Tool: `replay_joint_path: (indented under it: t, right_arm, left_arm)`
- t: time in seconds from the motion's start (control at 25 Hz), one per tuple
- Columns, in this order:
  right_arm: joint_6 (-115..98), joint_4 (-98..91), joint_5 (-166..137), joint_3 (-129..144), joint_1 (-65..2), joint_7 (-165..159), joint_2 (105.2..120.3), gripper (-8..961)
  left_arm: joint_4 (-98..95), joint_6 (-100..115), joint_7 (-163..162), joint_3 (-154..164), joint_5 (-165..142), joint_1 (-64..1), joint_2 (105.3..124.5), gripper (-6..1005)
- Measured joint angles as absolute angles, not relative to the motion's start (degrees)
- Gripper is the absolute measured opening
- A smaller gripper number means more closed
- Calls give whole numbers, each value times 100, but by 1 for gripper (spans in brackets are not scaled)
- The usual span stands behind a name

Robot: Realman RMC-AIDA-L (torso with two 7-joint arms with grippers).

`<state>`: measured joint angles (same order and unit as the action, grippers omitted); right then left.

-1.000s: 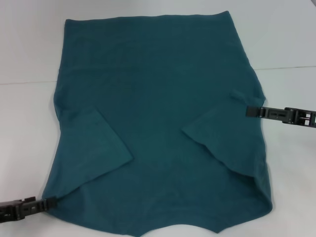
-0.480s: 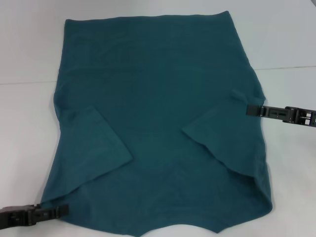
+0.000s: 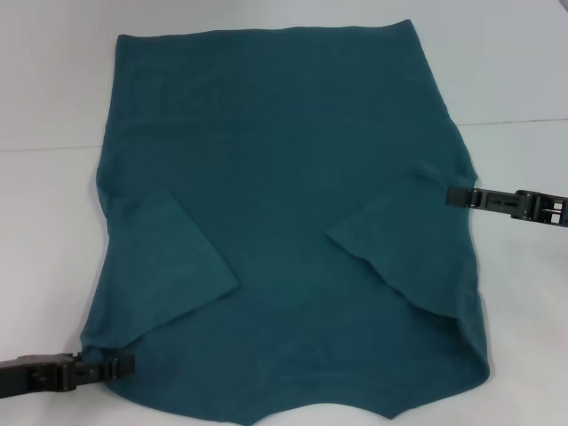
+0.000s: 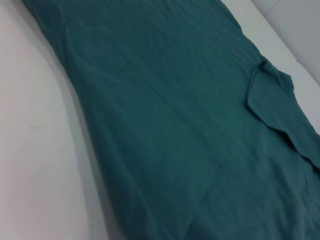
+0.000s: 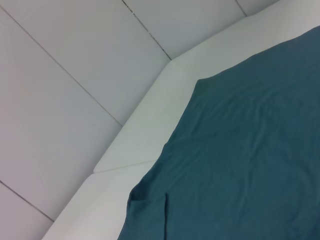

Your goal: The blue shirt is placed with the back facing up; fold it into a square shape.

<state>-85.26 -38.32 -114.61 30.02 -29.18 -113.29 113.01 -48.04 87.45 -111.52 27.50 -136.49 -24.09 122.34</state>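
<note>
Blue shirt (image 3: 293, 222) lies flat, plain side up, over the middle of the white bench (image 3: 44, 240), reaching from near the far edge to the near edge. Both sleeves are folded inward onto the body, each making a triangular flap. A small pucker of cloth sits at the shirt's right edge.

Left gripper (image 3: 120, 366) is low near the bench's near-left corner, its tip lying on the shirt's near-left edge; cannot tell whether it is pinching cloth or merely touching.

Right gripper (image 3: 454, 197) comes in level from the bench's right side, tip at the shirt's right edge beside the pucker; grip likewise unclear.

Wrist views show only teal cloth, bench surface, and grey floor tiles (image 5: 65, 75) beyond.
</note>
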Motion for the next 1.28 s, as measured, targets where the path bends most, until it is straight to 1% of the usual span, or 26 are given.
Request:
replay_joint_path:
  t: [0.04, 0.48, 0.6, 1.04, 1.16, 1.28]
  right_arm:
    - [-8525, -3832, -11461, 3002, -2918, -11329, 11301, 927]
    - [-8569, -3851, -11427, 2971, -2908, -11329, 11310, 926]
    - [-8575, -3852, -11399, 2970, -2881, -11329, 11310, 926]
    - [-8588, -3823, -11403, 2906, -2801, -11311, 11296, 926]
    - [-8588, -3823, -11474, 2936, -2760, -11330, 11268, 927]
    - [-8596, -3861, -11752, 2951, -2709, -11464, 11205, 923]
  left_arm:
    - [-4815, 8733, -11156, 2778, -13649, -2413, 12234, 887]
    - [-4868, 8414, -11393, 2871, -13674, -2457, 12233, 726]
    - [-4869, 8408, -11413, 2867, -13675, -2456, 12232, 515]
    - [-4869, 8378, -11454, 2873, -13677, -2460, 12217, 277]
    - [-4869, 8422, -11454, 2859, -13681, -2443, 12214, 164]
    - [-4913, 8538, -11450, 2826, -13683, -2415, 12208, 51]
